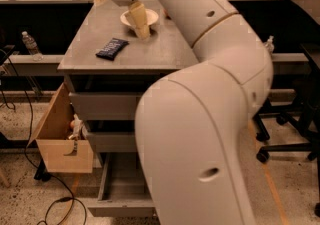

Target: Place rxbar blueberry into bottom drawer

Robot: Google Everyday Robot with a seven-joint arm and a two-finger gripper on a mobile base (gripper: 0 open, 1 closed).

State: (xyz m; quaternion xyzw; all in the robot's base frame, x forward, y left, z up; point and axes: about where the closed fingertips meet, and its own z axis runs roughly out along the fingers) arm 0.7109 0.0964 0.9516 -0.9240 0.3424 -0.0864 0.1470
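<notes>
The rxbar blueberry (112,48), a flat dark bar with pale lettering, lies on the left part of the grey cabinet top (155,51). My gripper (138,20) hangs over the back of the top, in front of a white bowl (152,16), to the right of and behind the bar and apart from it. It holds nothing that I can see. The bottom drawer (121,185) is pulled open at the foot of the cabinet, and its right side is hidden behind my arm. The soda can is hidden.
My large white arm (200,119) fills the middle and right of the view. The two upper grey drawers (102,105) are shut. A tan wooden box (60,141) holding items leans against the cabinet's left side. A water bottle (30,44) stands at far left. Cables lie on the floor.
</notes>
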